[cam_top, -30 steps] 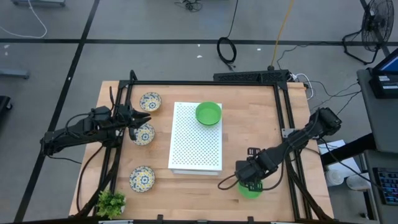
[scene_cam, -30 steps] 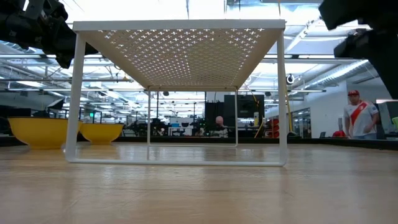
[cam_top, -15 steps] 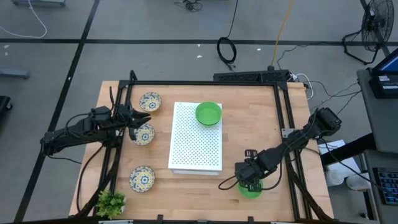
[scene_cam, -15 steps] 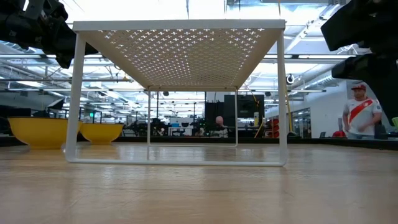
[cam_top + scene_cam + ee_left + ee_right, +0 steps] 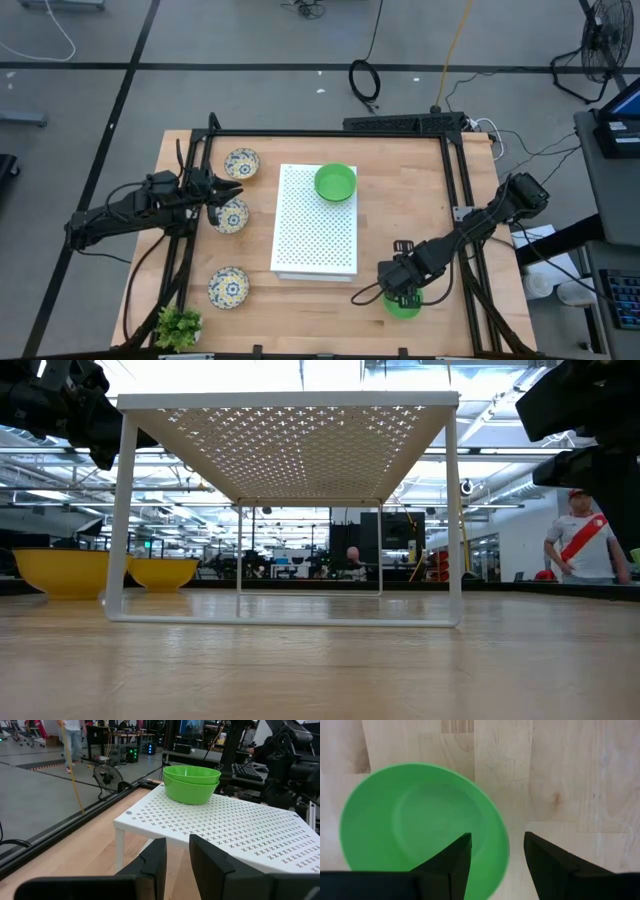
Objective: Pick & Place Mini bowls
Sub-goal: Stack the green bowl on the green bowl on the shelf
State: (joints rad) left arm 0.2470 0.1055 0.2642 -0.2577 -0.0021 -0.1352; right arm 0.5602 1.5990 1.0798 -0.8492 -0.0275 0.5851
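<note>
A plain bright green round mini bowl (image 5: 422, 827) is sitting on the light wooden worktop (image 5: 410, 190) near its front right corner. The right end effector (image 5: 494, 855) is hovering directly above it with its fingers apart, one finger over the inside of the bowl and the other outside the rim. That straddle looks like the set-up for pinching the bowl's wall, so the step in hand is probably a pick that is not yet closed.

Two more bright green round bowls (image 5: 192, 784) are resting nested, one inside the other, on the far end of the white perforated rectangular board (image 5: 316, 235), which stands on thin legs in the middle of the worktop. Stacking them there suggests the raised board is the place where the green bowls are being collected.

Three cream round bowls with blue-and-yellow patterning (image 5: 229, 287) are lying in a loose column beside the board's left edge, well apart from one another.

The left end effector (image 5: 226, 195) is waiting over the middle one of these, aimed toward the board, its fingers (image 5: 155, 862) slightly parted and holding nothing.

A small green leafy plant (image 5: 177, 326) is standing at the front left corner, clear of the work.
</note>
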